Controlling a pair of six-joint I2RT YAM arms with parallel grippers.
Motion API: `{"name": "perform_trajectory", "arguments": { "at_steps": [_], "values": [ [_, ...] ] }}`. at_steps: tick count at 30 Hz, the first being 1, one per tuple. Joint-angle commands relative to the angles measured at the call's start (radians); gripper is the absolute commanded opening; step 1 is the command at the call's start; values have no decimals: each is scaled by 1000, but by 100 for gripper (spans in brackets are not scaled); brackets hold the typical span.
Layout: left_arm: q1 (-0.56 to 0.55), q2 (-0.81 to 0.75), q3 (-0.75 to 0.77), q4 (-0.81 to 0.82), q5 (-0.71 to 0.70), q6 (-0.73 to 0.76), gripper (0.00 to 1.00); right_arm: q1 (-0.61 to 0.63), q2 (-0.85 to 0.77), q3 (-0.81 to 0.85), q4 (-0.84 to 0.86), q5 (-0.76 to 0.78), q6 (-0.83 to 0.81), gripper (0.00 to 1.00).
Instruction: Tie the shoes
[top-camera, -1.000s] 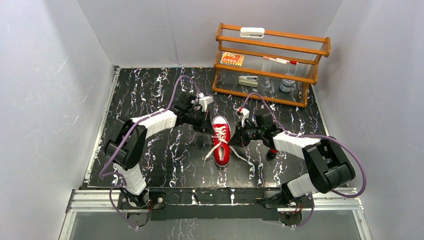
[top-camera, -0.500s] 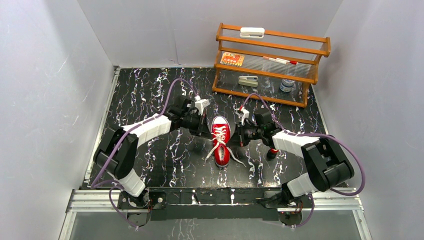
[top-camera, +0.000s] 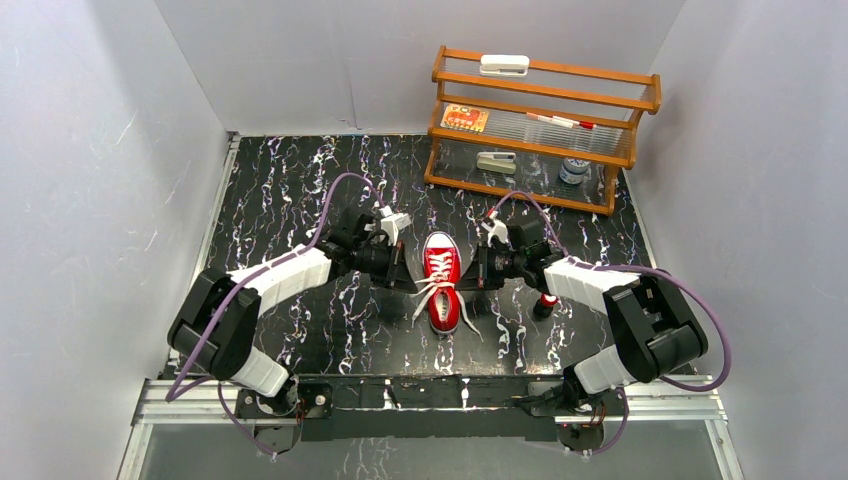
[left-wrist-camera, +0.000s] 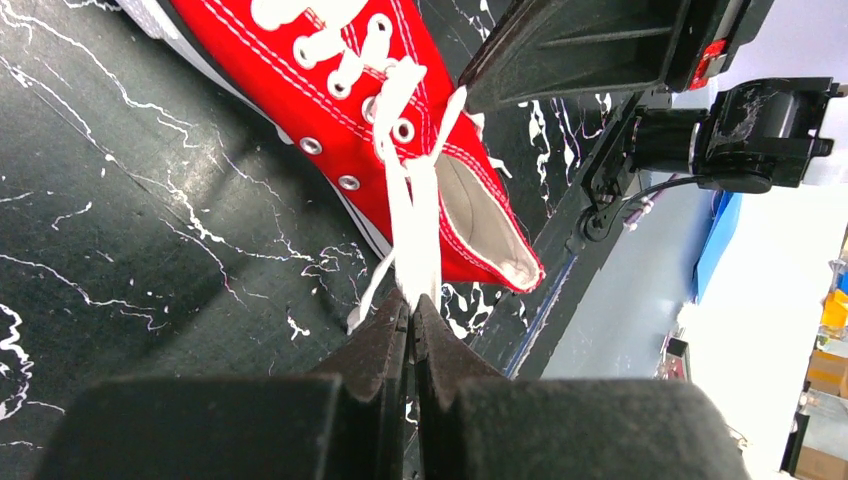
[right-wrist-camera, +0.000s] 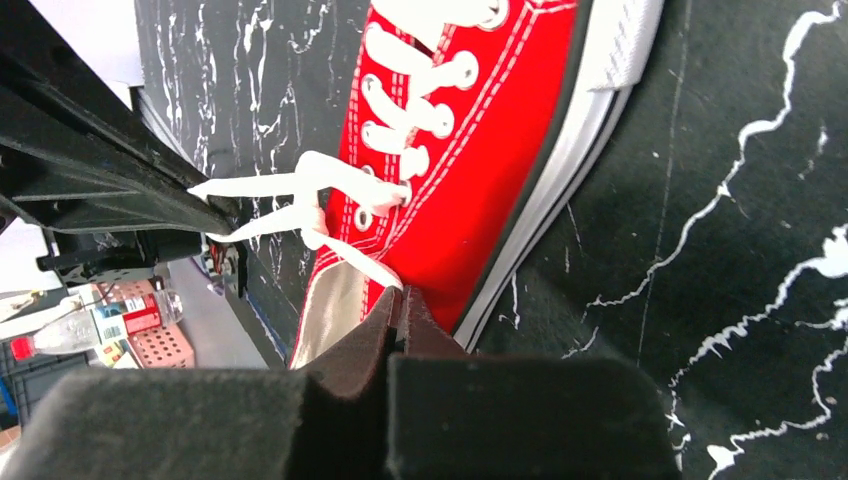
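The red sneaker (top-camera: 441, 282) lies mid-table, its heel opening toward the arms, with white laces. My left gripper (top-camera: 407, 284) is at its left side, shut on a white lace (left-wrist-camera: 412, 215) that runs taut from the upper eyelets to the fingertips (left-wrist-camera: 412, 300). The shoe fills the top of the left wrist view (left-wrist-camera: 330, 90). My right gripper (top-camera: 478, 281) is at the shoe's right side, shut on the other lace (right-wrist-camera: 352, 262) beside the heel opening (right-wrist-camera: 402, 294). The shoe also shows in the right wrist view (right-wrist-camera: 470, 170). Loose lace ends trail on the table.
A wooden shelf rack (top-camera: 545, 150) with small items stands at the back right. A small red-and-black cylinder (top-camera: 546, 303) stands on the black marbled table (top-camera: 300, 200) beside my right forearm. Grey walls enclose the table on three sides.
My left gripper has moved toward the near edge along the shoe's left side, drawing its lace out. My right gripper has turned in place and stays at the shoe's right side.
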Motion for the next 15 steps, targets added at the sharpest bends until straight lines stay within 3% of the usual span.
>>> {"name": "perform_trajectory", "arguments": {
  "at_steps": [1, 5, 12, 15],
  "values": [
    [-3, -19, -22, 11, 35, -14, 0, 1, -19, 48, -34, 53, 20, 0],
    [-3, -2, -26, 6, 14, -6, 0, 1, -37, 61, -57, 83, -14, 0],
    [-3, -36, -43, -14, -11, -20, 0, 28, 10, 110, -75, -84, -127, 0],
    [-3, -52, -14, -68, -41, 6, 9, 30, -5, 98, -83, -79, -137, 0]
  ]
}}
